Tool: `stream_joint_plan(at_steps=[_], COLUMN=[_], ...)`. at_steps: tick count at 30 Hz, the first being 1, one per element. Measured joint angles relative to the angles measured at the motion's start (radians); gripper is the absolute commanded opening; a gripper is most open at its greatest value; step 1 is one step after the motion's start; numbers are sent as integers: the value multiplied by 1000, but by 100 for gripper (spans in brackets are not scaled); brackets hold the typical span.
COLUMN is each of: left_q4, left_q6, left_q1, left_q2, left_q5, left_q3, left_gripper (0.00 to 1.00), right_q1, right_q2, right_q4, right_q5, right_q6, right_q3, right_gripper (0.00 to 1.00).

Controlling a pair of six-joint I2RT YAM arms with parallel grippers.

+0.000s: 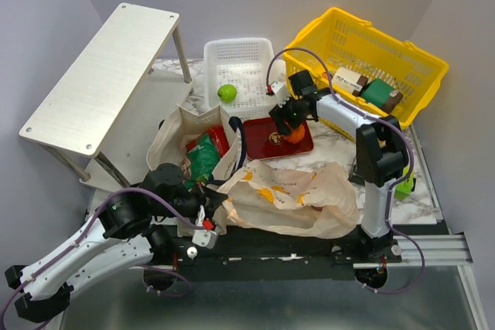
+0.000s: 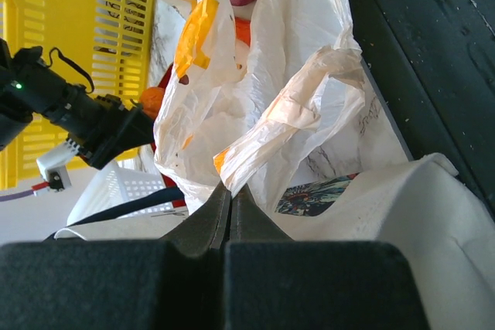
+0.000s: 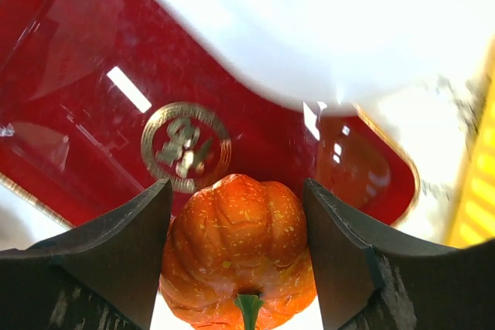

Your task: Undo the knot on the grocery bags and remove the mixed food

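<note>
While the right gripper (image 3: 236,191) hangs over the red tray (image 3: 93,75), its fingers grasp the orange (image 3: 236,245) pumpkin, a ribbed one with a green stem, from both sides. Along the tray's near edge lies the plastic bag (image 1: 294,199), printed with orange fruit. The left gripper (image 2: 230,200), fingers clenched, seems to pinch a twisted strip of its film, though the contact is half hidden. The canvas tote (image 1: 174,133) stands just left of the tray, with a green snack bag (image 1: 203,158) inside. Behind the tray, a green apple (image 1: 227,93) sits in a white basket (image 1: 240,56).
</note>
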Motion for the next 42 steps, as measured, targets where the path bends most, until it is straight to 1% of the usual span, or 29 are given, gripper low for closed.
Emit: stream_joint_plan(at_steps=[6,8,9,10,12,13,15,18,19,21,24,26,27,28,30,33,34,36,37,40,42], left_q4=[27,36,38,41,43,46,53,59,60,69,89,107,114,123,145,191,205,230,239,264,290], left_q6=[-21,-23,-24,-26,-26,-27,-27,-26,-24,-20,-14,-10,-10,-11,-15,-54,-66,-89,-98,-116,-136], left_q1=[0,0,0,0,0,0,0,0,0,0,0,0,0,0,0,0,0,0,0,0,0], left_q2=[13,19,22,27,33,37,43,58,64,76,90,104,111,121,142,161,163,163,164,168,171], left_q5=[-10,-10,-10,-10,-10,-10,-10,-10,-10,-10,-10,-10,-10,-10,-11,-15,-15,-15,-15,-15,-15], left_q3=[0,0,0,0,0,0,0,0,0,0,0,0,0,0,0,0,-2,-6,-6,-6,-6], left_gripper=[0,0,0,0,0,0,0,0,0,0,0,0,0,0,0,0,0,0,0,0,0], right_q1=[3,3,3,3,3,3,3,3,3,3,3,4,6,9,37,114,146,231,269,378,405], right_q2=[77,80,80,80,80,80,78,50,23,-55,-237,-379,-451,-520,-664,-814,-855,-925,-954,-1006,-1011], right_q4=[11,17,18,20,24,26,27,24,22,9,-10,-11,-16,-26,-67,-160,-200,-275,-301,-391,-443], right_q5=[38,53,58,63,74,82,95,95,90,71,27,-28,-58,-91,-166,-288,-320,-354,-356,-352,-344], right_q6=[-45,-61,-68,-72,-78,-78,-76,-67,-62,-42,-2,9,6,-2,-68,-199,-245,-342,-383,-501,-560], right_q3=[54,54,54,54,54,54,53,43,31,-2,-48,-76,-93,-107,-144,-216,-253,-337,-385,-512,-560], right_gripper=[36,38,40,51,66,77,83,97,99,99,99,99,99,97,94,81,73,67,60,49,47])
